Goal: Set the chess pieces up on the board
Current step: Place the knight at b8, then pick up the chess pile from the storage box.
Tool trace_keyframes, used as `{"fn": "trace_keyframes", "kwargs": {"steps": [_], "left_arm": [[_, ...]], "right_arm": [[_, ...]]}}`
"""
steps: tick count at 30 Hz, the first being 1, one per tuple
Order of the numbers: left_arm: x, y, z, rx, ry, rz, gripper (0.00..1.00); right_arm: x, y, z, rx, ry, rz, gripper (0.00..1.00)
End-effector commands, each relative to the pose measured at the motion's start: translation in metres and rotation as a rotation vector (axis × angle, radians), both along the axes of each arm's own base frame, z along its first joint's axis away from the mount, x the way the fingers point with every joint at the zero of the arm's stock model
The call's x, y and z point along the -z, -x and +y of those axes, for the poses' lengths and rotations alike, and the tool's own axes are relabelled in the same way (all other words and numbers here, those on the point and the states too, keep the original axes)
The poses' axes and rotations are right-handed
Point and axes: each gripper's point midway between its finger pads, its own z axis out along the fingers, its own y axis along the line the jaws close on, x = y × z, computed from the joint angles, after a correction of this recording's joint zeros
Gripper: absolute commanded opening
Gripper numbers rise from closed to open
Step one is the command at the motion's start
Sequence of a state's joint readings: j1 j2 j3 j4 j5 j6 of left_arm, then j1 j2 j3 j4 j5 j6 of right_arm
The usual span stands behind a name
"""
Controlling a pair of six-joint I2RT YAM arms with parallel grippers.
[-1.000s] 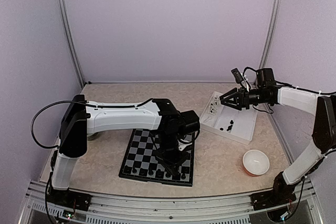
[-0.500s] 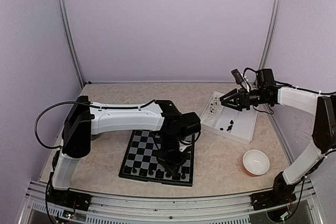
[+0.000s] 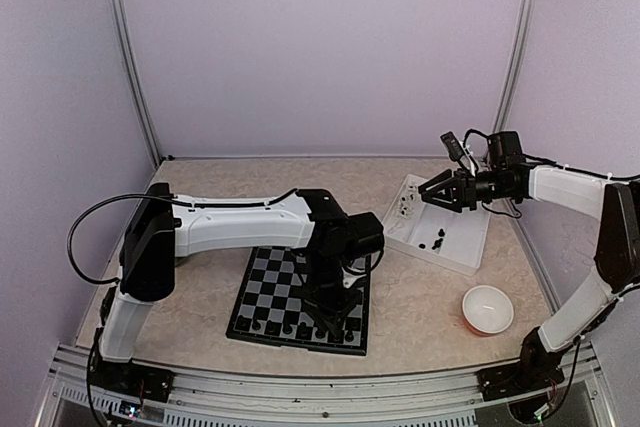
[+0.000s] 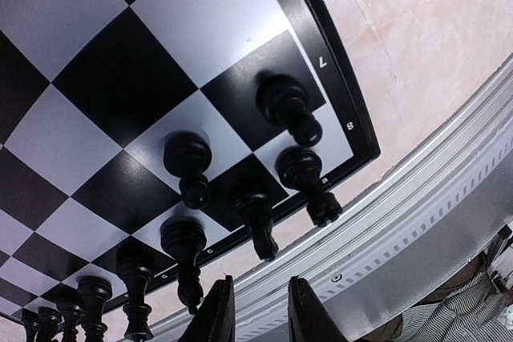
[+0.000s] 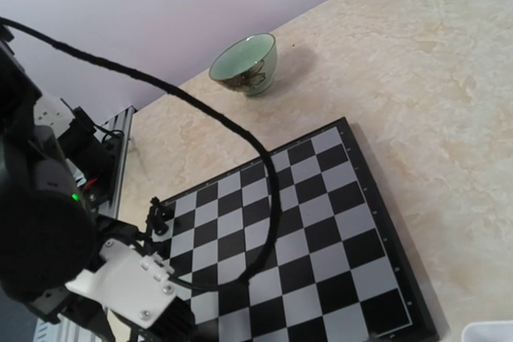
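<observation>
The board [image 3: 262, 282] lies in front of the left arm, black and light grey checks [image 4: 104, 78]. Black chess pieces [image 3: 285, 328] stand in a row along its near edge. My left gripper [image 3: 335, 317] hangs over the right end of that row. In the left wrist view its fingers [image 4: 260, 280] stand slightly open with nothing between them, just above a black knight [image 4: 255, 218] standing on its square beside a rook [image 4: 309, 182] and two pawns [image 4: 186, 162]. My right gripper [image 3: 437, 190] hovers open above the white tray [image 3: 465, 237], where a few black pieces [image 3: 436, 241] lie.
A white bowl with an orange outside [image 3: 487, 309] sits right of the board. A green-glazed bowl [image 5: 245, 64] stands beyond the board's far side in the right wrist view. The metal rail [image 4: 417, 222] runs close along the board's near edge.
The left jaws have parted and let go of the knight, which now stands on the board. The left arm shifted slightly right. The right arm has not moved.
</observation>
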State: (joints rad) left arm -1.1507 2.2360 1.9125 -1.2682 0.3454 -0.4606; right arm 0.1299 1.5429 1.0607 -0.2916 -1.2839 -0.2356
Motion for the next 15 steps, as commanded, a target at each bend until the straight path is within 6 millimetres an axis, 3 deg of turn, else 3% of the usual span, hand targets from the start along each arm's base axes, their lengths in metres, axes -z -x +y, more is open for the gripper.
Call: {"fn": "trace_keyframes", "kwargs": {"steps": [1, 4, 7, 12, 15], "left_arm": [[-0.02, -0.002, -0.007, 0.001, 0.037, -0.021, 0.25], [-0.044, -0.005, -0.015, 0.014, 0.101, -0.044, 0.25], [-0.076, -0.021, -0.025, 0.011, 0.193, -0.115, 0.25], [-0.134, -0.075, -0.037, 0.035, 0.344, -0.421, 0.24], [-0.162, -0.116, -0.036, 0.003, 0.37, -0.692, 0.25]], "right_arm": [[-0.005, 0.005, 0.001, -0.017, -0.012, -0.005, 0.57], [-0.007, 0.003, 0.001, -0.005, 0.006, -0.021, 0.58], [-0.012, -0.01, -0.004, 0.054, 0.085, -0.083, 0.57], [-0.008, -0.064, -0.03, 0.307, 0.329, -0.16, 0.54], [0.013, -0.103, -0.056, 0.471, 0.503, -0.12, 0.51]]}}
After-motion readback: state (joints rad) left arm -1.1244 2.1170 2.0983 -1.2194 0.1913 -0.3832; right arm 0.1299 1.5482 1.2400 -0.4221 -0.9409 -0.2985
